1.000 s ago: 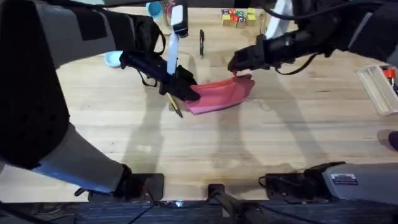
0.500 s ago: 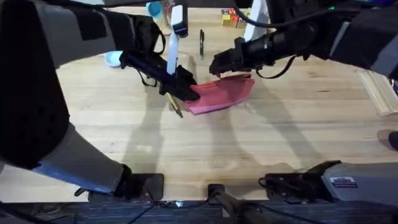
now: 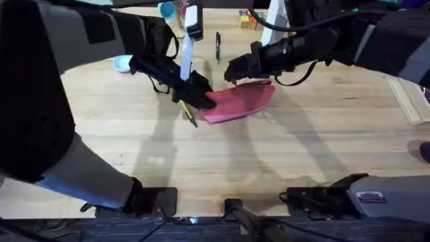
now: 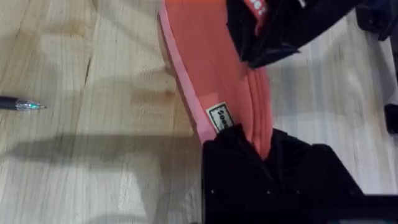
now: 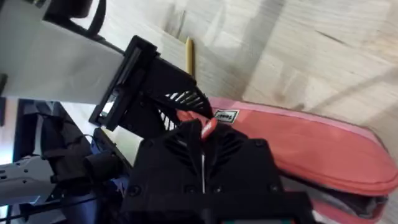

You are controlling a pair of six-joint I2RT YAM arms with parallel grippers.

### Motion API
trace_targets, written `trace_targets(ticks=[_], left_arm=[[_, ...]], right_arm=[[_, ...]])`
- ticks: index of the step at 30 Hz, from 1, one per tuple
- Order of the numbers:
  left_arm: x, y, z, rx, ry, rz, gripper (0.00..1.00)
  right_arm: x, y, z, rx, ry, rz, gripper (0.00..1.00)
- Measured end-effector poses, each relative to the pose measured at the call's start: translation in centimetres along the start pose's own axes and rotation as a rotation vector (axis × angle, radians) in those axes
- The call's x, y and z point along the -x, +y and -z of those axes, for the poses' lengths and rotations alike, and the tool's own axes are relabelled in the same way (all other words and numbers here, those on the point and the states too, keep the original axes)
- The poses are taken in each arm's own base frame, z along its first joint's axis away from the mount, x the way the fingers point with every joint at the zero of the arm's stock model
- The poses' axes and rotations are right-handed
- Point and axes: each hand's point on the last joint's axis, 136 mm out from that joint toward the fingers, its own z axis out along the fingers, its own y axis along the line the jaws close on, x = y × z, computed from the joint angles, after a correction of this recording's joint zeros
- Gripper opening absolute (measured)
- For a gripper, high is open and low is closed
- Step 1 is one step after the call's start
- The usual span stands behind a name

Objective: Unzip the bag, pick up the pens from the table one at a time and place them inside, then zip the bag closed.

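Left fingers point(image 4: 264, 146) are pinching the bag point(image 3: 238, 102) end on the tabletop point(image 3: 269, 161); right fingers point(image 5: 202, 140), closed on its zipper pull point(image 5: 208, 128), are risking slipping off.

The bag point(image 4: 214, 68) reads as soft matt cloth, coral-pink, with raised stitched seams running down its length and a small pale woven label sewn on near the end. Under it, the table point(image 3: 269, 154) is pale wood, planks joined edge to edge, grain and darker streaks plain to see, with a low satin sheen. The left gripper point(image 4: 267, 144) is matt black plastic, faintly grainy; the right gripper point(image 5: 204, 124) looks the same, dull black with ribbed moulding. Out on the wood, the black pen point(image 4: 18, 104) looks like plastic with a shiny, clear-looking tip. The yellow pen point(image 5: 189, 55) looks smooth and dull.
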Motion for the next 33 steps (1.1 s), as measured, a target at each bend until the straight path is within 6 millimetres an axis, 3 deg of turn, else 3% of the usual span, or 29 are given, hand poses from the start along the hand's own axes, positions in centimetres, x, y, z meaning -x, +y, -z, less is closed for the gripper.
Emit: trace_targets(ticks=[9, 23, 33], left_arm=[[0.0, 0.0, 0.0, -0.001, 0.000, -0.001, 0.044], [0.0, -0.1, 0.0, -0.003, -0.001, 0.002, 0.044], [0.0, -0.1, 0.0, -0.002, -0.001, 0.002, 0.044]], right_arm=[[0.1, 0.2, -0.4, -0.023, -0.006, 0.032, 0.030], [-1.0, 4.9, -3.9, -0.107, -0.034, 0.228, 0.029], [-1.0, 5.9, -4.5, -0.146, -0.070, 0.230, 0.030]])
